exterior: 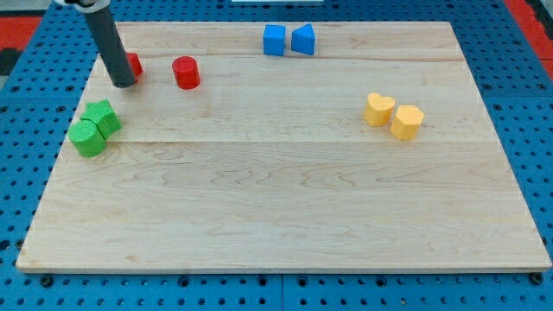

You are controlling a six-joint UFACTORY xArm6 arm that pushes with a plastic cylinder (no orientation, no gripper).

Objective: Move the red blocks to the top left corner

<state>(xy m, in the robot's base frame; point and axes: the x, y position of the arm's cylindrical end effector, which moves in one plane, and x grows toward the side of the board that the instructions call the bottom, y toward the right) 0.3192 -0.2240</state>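
Two green blocks (94, 130) sit nearest, at the frame's left edge. Above them my tip (123, 84) touches one red block (133, 64), half hidden behind the rod; the red cylinder (186, 72) waits just right. I have no jaws, so nothing is held. Both reds already lie upper left on the tabletop (285, 199).

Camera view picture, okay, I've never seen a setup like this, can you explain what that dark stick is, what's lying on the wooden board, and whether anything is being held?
There is one picture, from a single camera looking down at a wooden board. The dark stick is the end of a robot arm: a plain rod with no jaws, so nothing is held. It only pushes blocks by sliding my tip along the board. The tip sits near the view's top left, partly hiding one red block; a red cylinder stands to its right. Below are two green blocks, touching. Two blue blocks sit at the top, two yellow blocks on the right.
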